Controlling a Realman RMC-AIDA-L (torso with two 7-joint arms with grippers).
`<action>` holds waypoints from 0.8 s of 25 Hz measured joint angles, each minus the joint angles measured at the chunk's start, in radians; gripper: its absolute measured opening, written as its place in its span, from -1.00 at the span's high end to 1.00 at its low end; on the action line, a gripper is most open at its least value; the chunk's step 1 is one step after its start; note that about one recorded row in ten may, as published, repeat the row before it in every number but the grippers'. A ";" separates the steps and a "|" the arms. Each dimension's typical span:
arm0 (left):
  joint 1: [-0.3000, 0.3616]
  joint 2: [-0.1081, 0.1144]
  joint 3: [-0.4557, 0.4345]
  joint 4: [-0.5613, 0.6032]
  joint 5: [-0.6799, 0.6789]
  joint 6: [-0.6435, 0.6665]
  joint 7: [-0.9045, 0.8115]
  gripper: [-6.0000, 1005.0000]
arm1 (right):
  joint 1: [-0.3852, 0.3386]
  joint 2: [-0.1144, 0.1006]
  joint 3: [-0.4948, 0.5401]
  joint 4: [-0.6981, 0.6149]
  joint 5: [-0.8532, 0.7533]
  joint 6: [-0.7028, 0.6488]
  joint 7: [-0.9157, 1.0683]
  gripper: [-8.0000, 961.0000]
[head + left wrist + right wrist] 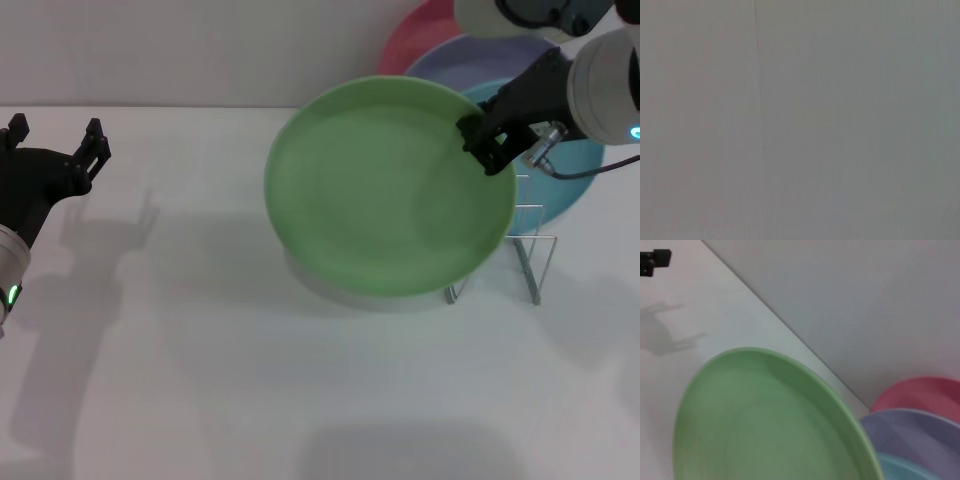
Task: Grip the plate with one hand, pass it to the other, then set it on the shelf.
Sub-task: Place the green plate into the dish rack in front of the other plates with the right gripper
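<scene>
Right now the right gripper is clamped on the rim of the green plate, holding it tilted in the air just in front of the wire shelf, face toward the head camera. The shelf already has a sky-blue plate, a lavender plate and a pink plate standing behind the green one; the right wrist view shows the same stack just past the green rim. The left gripper hangs far from the shelf at the opposite side of the white table, fingers spread wide, holding nothing, well apart from the plate. Left wrist view shows only blank grey surface. My read: the plate is on the shelf-side hand, so the step is probably seating it in the free front slot. To do that well, stand the plate more upright, line its lower edge up with the gap between the front loops, and lower slowly. Don't release until the edge sits in the wires, or it may tip forward. Watch clearance to the sky-blue plate behind.
</scene>
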 joint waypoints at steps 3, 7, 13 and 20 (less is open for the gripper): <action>0.008 0.000 0.001 -0.005 0.000 0.001 0.000 -0.64 | 0.001 -0.001 -0.004 0.000 0.000 -0.003 0.001 0.87; 0.016 0.000 0.002 -0.006 0.000 0.002 0.000 -0.64 | 0.013 -0.007 0.016 -0.001 0.000 0.000 -0.017 0.87; 0.020 0.002 0.002 -0.009 0.001 0.004 0.000 -0.64 | 0.043 -0.007 0.047 -0.001 0.000 0.014 -0.154 0.87; 0.021 0.002 0.002 -0.010 0.003 0.004 0.000 -0.64 | 0.051 -0.007 0.044 -0.002 0.000 0.027 -0.225 0.87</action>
